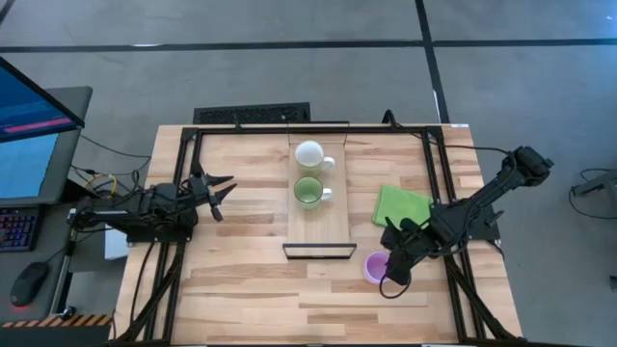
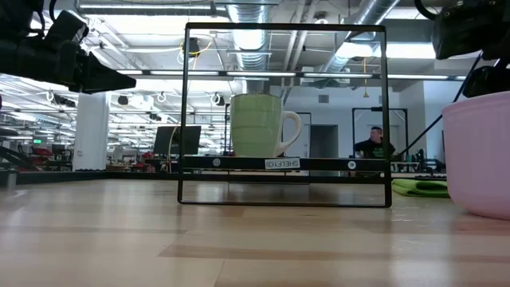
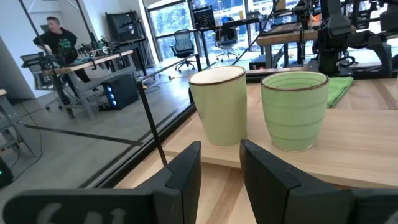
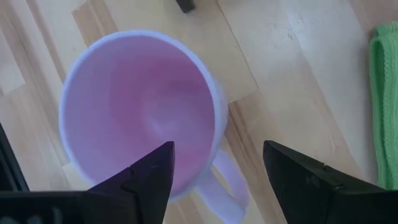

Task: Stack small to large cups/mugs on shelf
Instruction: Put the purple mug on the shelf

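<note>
The light wood shelf lies at the table's middle, its dark lip at the near end. A pale green mug and a green mug stand upright on it; both show in the left wrist view, the pale one white inside. The light purple mug stands upright on the table, right of the lip. My right gripper is open just above it, one finger over its hollow, one beyond its handle. My left gripper is open and empty, left of the shelf.
A flat green cloth lies on the table right of the shelf, beyond the purple mug. A dark frame runs along the table's far and side edges. People and desks show in the room beyond.
</note>
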Controlling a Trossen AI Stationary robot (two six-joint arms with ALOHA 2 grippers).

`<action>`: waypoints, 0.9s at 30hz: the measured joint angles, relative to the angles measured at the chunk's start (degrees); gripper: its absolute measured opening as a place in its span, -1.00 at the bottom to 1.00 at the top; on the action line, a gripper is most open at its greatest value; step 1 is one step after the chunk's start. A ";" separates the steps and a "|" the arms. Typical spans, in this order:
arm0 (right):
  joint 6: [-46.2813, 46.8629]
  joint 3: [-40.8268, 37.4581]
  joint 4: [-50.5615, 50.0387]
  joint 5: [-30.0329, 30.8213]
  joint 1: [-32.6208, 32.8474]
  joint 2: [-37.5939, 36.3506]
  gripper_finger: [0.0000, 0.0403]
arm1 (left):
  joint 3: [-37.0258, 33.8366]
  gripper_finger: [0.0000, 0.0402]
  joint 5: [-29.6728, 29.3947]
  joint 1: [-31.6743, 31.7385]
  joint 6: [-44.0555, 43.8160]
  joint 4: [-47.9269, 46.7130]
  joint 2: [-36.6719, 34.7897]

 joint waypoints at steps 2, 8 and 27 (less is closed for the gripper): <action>0.01 0.00 0.86 0.00 0.00 -0.01 0.33 | 0.02 -0.49 0.00 -0.01 0.00 0.00 0.00; 1.95 0.00 3.52 0.00 0.00 -0.02 0.33 | 0.01 -0.49 0.00 -0.01 -0.02 0.00 -0.01; 1.80 0.00 3.54 1.31 0.00 -0.02 0.17 | 0.02 -0.49 0.00 0.00 -0.01 0.00 -0.01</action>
